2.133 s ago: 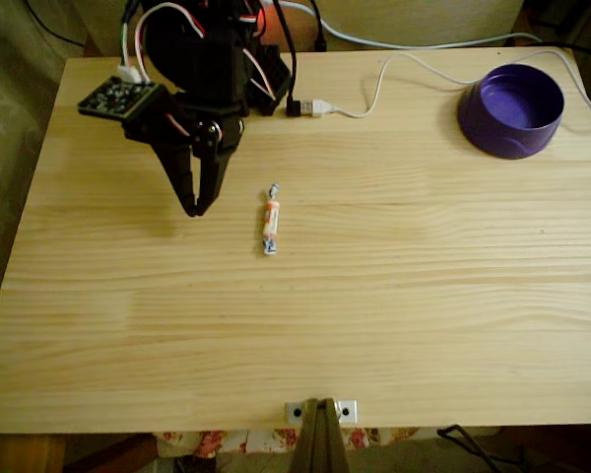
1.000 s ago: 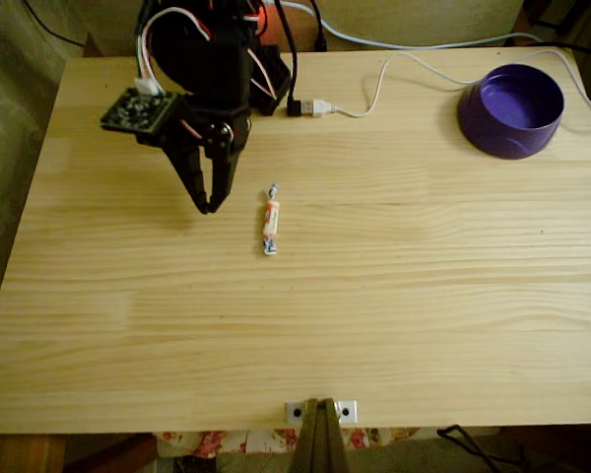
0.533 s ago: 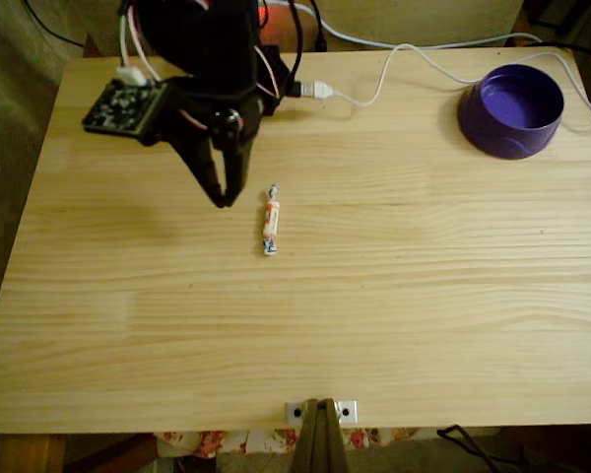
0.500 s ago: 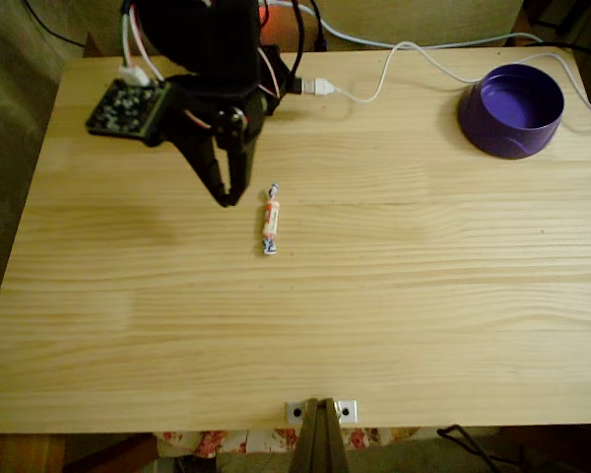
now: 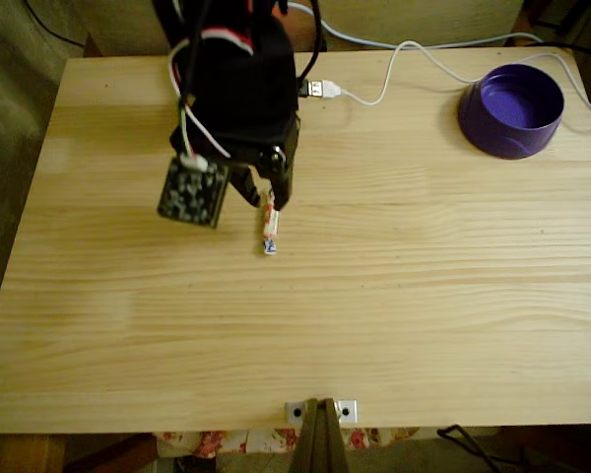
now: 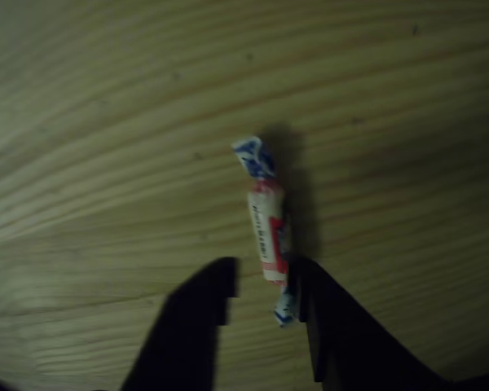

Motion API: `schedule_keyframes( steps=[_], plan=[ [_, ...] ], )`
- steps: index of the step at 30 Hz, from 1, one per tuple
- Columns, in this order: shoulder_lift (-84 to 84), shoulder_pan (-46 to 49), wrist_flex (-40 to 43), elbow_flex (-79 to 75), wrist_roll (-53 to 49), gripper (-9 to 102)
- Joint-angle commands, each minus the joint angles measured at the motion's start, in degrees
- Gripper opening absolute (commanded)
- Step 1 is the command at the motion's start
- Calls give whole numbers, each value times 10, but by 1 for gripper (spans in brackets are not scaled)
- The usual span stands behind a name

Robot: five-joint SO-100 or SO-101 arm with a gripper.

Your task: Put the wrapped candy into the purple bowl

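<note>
Pale pine table (image 5: 394, 296), candy framed by the gripper

On the table the wrapped candy (image 6: 266, 230) is seen lying flat, its lower twisted end between the two dark fingers (image 6: 197, 318) of the gripper (image 6: 265, 281), which is parted narrowly and holding nothing; one finger is just beside the wrapper. In the fixed view the gripper (image 5: 261, 202) is held over the candy's (image 5: 270, 232) upper end, and the purple bowl (image 5: 511, 110) is set well apart at the far right corner, beside a white cable (image 5: 394, 69)
</note>
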Motion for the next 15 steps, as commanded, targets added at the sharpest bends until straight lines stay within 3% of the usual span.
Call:
schedule_keyframes(
  steps=[1,15],
  plan=[
    [-27,-2,-4,-40,3,21],
    [-116,15,-47,-46,-32,25]
  ],
)
